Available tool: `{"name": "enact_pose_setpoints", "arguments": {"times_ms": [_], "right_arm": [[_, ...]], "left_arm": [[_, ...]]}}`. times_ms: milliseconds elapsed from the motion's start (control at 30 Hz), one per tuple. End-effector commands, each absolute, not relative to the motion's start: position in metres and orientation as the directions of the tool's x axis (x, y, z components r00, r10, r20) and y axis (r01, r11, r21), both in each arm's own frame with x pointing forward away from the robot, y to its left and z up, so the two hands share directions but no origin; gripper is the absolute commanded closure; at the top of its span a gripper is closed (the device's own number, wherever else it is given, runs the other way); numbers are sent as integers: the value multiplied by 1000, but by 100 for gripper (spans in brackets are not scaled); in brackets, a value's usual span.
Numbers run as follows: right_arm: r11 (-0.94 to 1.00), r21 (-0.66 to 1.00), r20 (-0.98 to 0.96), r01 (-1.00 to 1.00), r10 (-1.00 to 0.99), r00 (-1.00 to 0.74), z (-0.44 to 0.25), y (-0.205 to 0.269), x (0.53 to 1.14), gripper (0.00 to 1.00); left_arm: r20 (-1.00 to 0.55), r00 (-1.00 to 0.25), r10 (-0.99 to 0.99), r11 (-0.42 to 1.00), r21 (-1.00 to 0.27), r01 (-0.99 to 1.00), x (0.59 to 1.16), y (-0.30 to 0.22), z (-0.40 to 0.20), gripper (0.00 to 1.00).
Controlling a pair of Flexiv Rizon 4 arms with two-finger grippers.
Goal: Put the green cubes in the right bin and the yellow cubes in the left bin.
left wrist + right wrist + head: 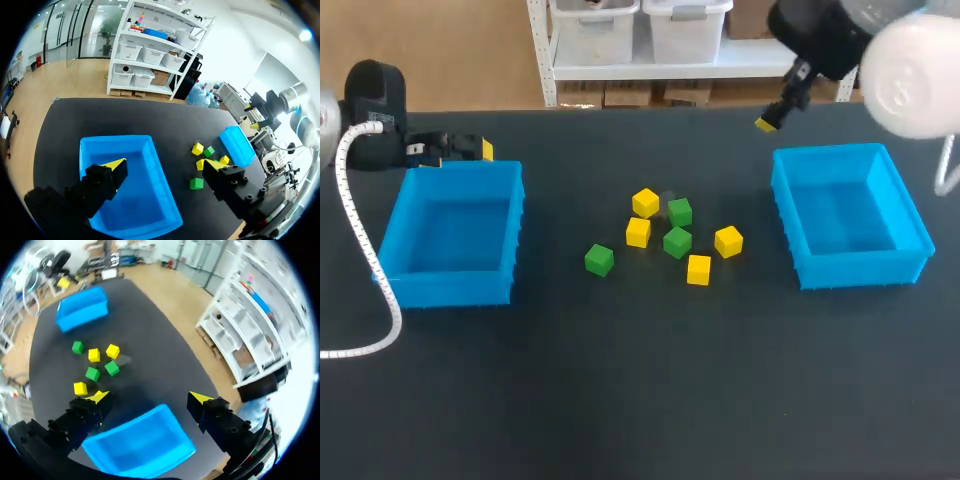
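Note:
Several yellow cubes [645, 202] and three green cubes [677, 241] lie loose in a cluster at mid-table, between two blue bins. My left gripper [458, 148] hovers open behind the left bin [450, 290]. In the left wrist view the gripper [165, 165] holds nothing; that bin [115, 139] is under it and the green cubes [196, 183] lie ahead. My right gripper [772, 116] hangs open above the table, behind the right bin [860, 272]. From the right wrist, the gripper [149, 397] is empty over the right bin [175, 429], with yellow cubes [94, 355] beyond.
Both bins hold no cubes. A white coiled cable [360, 250] runs from my left arm down the left side of the table. Dark table surface lies open in front of the cubes and bins.

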State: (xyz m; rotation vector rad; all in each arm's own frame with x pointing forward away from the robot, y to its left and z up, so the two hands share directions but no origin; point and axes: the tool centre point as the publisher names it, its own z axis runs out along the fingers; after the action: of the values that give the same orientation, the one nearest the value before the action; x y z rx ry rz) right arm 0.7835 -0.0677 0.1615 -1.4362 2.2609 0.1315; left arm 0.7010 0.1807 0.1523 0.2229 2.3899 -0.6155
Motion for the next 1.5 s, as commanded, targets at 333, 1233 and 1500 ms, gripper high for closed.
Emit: {"name": "enact_pose_setpoints", "arguments": {"times_ms": [333, 1233, 1500], "right_arm": [[84, -215, -134, -973, -989, -56, 124, -37, 793, 0], [-268, -159, 15, -950, -963, 269, 54, 21, 788, 0], [-263, -132, 30, -956, -965, 261, 30, 31, 786, 0]], "left_arm": [[-639, -770, 1, 870, -378, 315, 701, 183, 151, 0], [-639, -770, 1, 870, -378, 315, 701, 183, 151, 0], [-639, -770, 1, 870, -378, 315, 701, 183, 151, 0]]}}
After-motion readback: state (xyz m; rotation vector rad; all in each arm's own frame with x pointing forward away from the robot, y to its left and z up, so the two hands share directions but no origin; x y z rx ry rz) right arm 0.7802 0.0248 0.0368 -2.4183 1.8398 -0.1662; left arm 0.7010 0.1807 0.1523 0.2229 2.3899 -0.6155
